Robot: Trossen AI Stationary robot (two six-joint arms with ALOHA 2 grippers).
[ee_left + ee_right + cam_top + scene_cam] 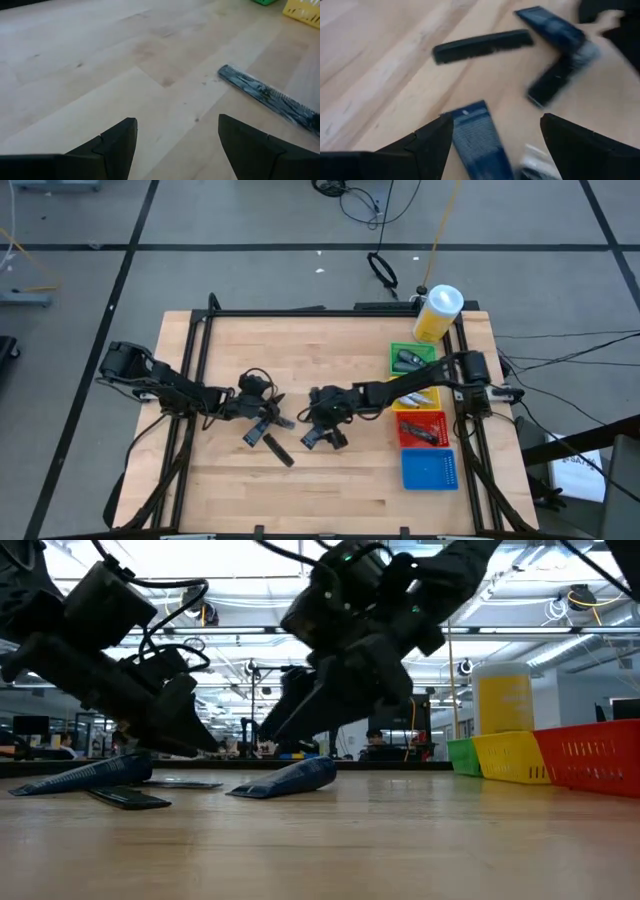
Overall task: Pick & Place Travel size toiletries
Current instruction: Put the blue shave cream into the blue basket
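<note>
The right gripper (492,145) has its two dark fingers (427,145) spread wide and holds nothing; a dark blue tube (475,135) lies flat on the wood between them. Beyond it, toward 12 o'clock in the right wrist view, a black comb (482,46) lies crosswise, with a second dark blue tube (550,27) and a dark oblong sachet (560,77) meeting in a V at about 2 o'clock. The left gripper (175,145) is likewise wide open and empty over bare wooden table (100,65), a dark flat packet (270,97) lying off at 2 o'clock from it. From above, both grippers hang low near the table's middle, the left (262,412) at 9 o'clock of the right (325,418), the toiletries scattered beneath and between them. At 3 o'clock stand the green tray (398,352), yellow tray (432,398), red tray (438,439) and blue tray (430,470), several holding small items, with a yellow bottle (437,314) at 12 o'clock of them.
</note>
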